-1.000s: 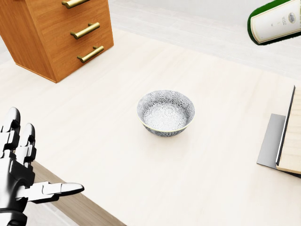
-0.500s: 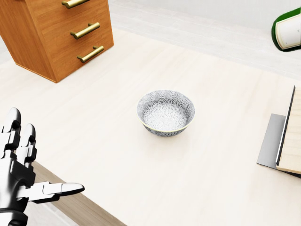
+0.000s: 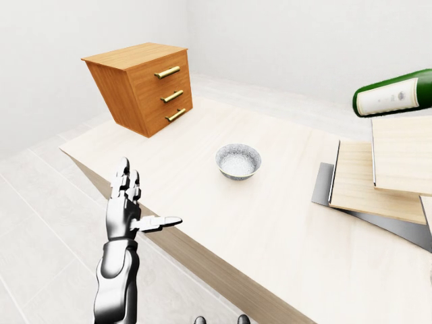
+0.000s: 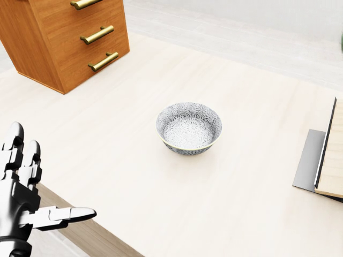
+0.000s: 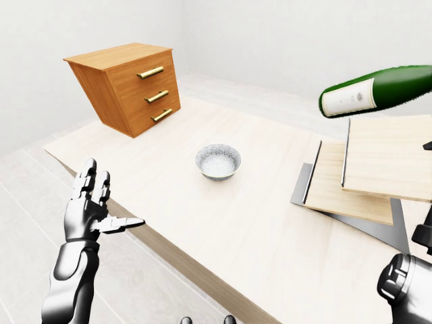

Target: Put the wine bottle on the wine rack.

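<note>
Spanning most of each view: pale wood-grain tabletop [image 3: 270, 209], edge running diagonally toward lower left, darker wood along the side.
Room: plain white walls, light tiled floor [image 3: 40, 223] at left and beyond the table's upper edge.
Upper left of the eye views: orange-brown wooden drawer chest [image 5: 128, 88] with three brass handles, standing on the tabletop, rendered leaning.
Centre of the head view: patterned grey-and-white ceramic bowl [image 4: 188, 128], upright on the table, well apart from the chest.
Right of the eye views: stacked light wooden boards [image 5: 378, 162] over a grey metal sheet [image 3: 324, 185], lying on the tabletop; whether part of the wine rack, cannot tell.
Wine bottle [image 5: 371, 89]: dark green with a cream label, lying near horizontal in the air at upper right, above the boards, base end toward the left of the frame; out of the head view but for a green sliver at its right edge.
Left hand [image 3: 128, 209]: silver, raised at lower left off the table edge, fingers spread upward, thumb out sideways, holding nothing.
Right hand: a dark wrist or forearm part [image 5: 408, 283] at lower right of the right-eye view; dark finger parts above it at the right edge.
Between bowl and boards: bare tabletop.
</note>
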